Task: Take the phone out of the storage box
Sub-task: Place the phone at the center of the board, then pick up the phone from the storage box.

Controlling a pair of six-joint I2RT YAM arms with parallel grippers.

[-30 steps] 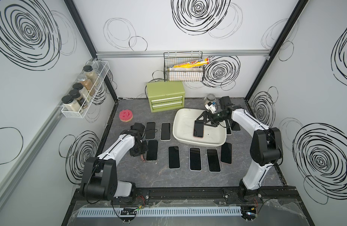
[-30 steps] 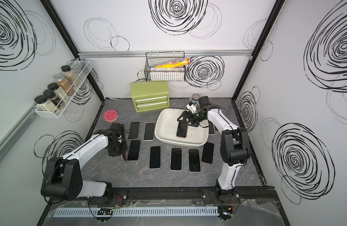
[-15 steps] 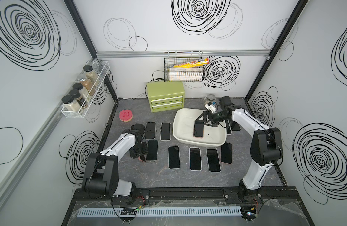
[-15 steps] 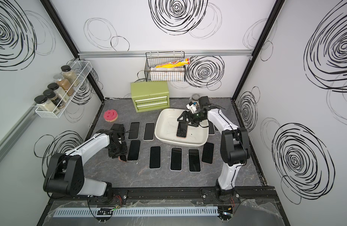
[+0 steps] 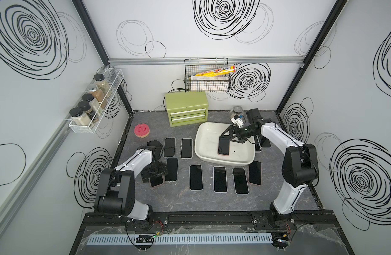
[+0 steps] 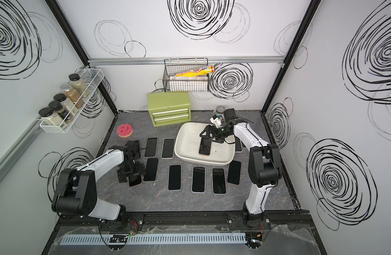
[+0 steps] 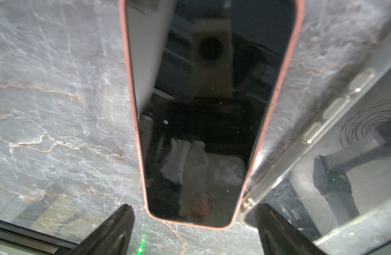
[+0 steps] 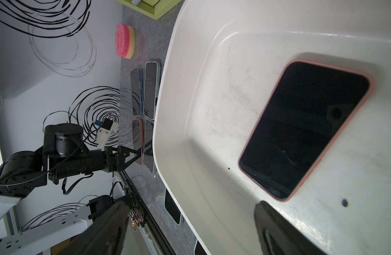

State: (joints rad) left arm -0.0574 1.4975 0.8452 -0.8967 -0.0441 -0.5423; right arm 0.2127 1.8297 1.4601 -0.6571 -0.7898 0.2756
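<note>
The white storage box [image 5: 206, 136] [image 6: 187, 141] stands right of the table's middle. One pink-cased phone [image 5: 223, 147] [image 6: 205, 149] [image 8: 304, 128] lies screen up on its floor. My right gripper [image 5: 228, 136] [image 6: 207, 135] [image 8: 192, 220] hangs open well above the box, with nothing between its fingers. My left gripper [image 5: 156, 174] [image 6: 131, 174] [image 7: 194, 223] stands open low over the table at the left. Another pink-cased phone [image 5: 156, 182] [image 7: 210, 110] lies flat on the table, its end just beyond the spread fingers and touched by neither.
Several phones [image 5: 195, 177] lie in rows on the table around the box; a clear-cased one [image 7: 344, 154] sits close beside the left gripper. A green drawer chest [image 5: 185, 110], a glass jar [image 5: 236, 110] and a pink sponge [image 5: 142, 130] stand at the back.
My left gripper has gone from shut to open, and the pink-cased phone now lies loose on the table beneath it. The right arm has not moved.
</note>
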